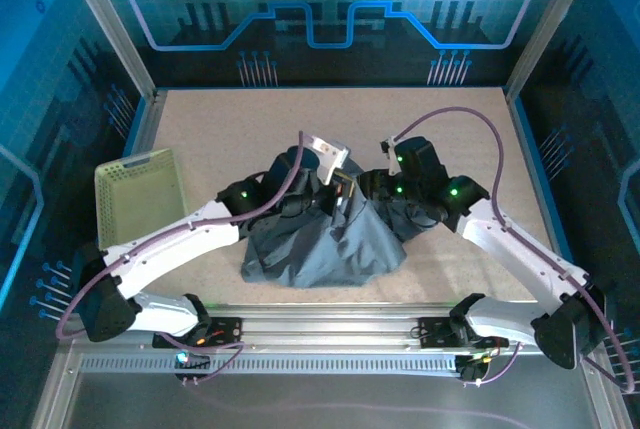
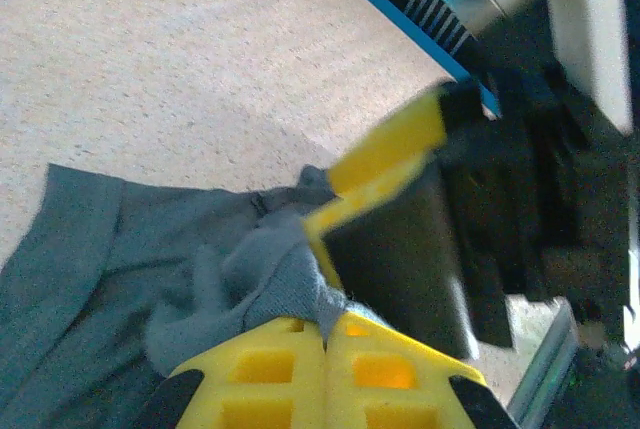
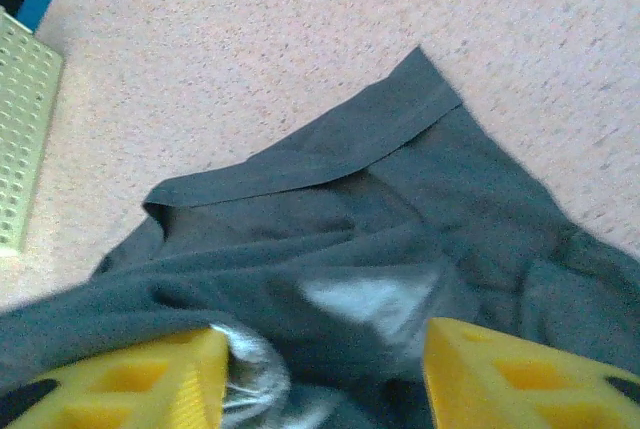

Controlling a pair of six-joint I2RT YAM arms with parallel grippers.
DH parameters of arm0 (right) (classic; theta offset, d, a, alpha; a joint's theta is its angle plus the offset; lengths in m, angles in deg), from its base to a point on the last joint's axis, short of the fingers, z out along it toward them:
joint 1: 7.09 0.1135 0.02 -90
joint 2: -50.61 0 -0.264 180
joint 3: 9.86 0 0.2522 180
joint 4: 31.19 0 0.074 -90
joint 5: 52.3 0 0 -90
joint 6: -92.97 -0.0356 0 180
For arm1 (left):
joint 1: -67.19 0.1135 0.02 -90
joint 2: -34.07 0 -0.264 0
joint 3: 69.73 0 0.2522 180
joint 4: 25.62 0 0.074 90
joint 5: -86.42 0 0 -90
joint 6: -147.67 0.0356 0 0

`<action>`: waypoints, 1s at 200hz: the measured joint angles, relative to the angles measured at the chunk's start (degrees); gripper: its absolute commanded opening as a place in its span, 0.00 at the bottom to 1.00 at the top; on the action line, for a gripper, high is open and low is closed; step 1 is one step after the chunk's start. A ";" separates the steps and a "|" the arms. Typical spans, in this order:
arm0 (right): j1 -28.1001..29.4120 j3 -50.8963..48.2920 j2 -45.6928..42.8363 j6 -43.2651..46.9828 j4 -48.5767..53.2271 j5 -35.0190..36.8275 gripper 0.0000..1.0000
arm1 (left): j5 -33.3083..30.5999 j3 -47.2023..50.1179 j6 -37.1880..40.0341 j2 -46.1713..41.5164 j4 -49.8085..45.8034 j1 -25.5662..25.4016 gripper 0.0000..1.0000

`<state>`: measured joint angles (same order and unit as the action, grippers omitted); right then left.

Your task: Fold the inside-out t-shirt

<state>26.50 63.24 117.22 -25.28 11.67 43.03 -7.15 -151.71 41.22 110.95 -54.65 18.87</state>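
The speckled beige table (image 1: 450, 149) is carrying all items in the work cell. The dark slate-grey t-shirt (image 1: 330, 249) is sitting at the middle of the table, nearer the arm bases than the far edge. It is rising into a tent shape: its lower part is spreading over the surface while its upper part is being drawn to a peak between the two wrists.

The left arm (image 1: 170, 244) is reaching in from the left base and the right arm (image 1: 520, 249) from the right base. Both are converging on the peak of the garment.

The pale yellow-green mesh basket (image 1: 140, 194) is lying at the left edge of the table, well apart from the t-shirt.

The left gripper (image 2: 325, 334) is sitting at the peak, with its yellow fingers (image 2: 270, 379) pressing together on a bunched fold of the grey fabric. The fabric is hanging from this clamp down to the table.

The right gripper (image 3: 325, 349) is sitting just beside the left gripper, on the right side of the peak. Its yellow fingers (image 3: 500, 374) are standing apart, with loose t-shirt fabric lying between and below them. The right wrist view is not showing either finger pressing on the fabric.

A stitched hem (image 3: 320, 164) is running across the flat part of the garment in the right wrist view.
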 measured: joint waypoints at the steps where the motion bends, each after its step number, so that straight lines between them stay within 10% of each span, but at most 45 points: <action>1: 0.15 -0.13 -0.31 0.09 -0.02 0.28 0.63 | -0.02 -0.17 -0.09 0.02 -0.15 0.09 0.00; 63: 12.35 -13.53 -12.81 1.11 -8.33 2.86 0.73 | -1.05 -7.67 -7.82 3.52 -6.73 6.56 0.00; 132: 19.54 -14.53 3.15 -4.28 -19.41 11.15 0.70 | -0.31 -8.50 -12.26 4.52 -7.63 6.54 0.00; 200: 22.21 -11.56 12.20 -3.63 -24.94 27.56 0.00 | 1.14 -11.91 -15.15 4.37 -11.56 7.58 0.00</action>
<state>48.70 51.67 129.42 -28.91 -13.27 70.59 -6.02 -163.63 26.07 115.32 -66.21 26.46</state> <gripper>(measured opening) 0.060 0.060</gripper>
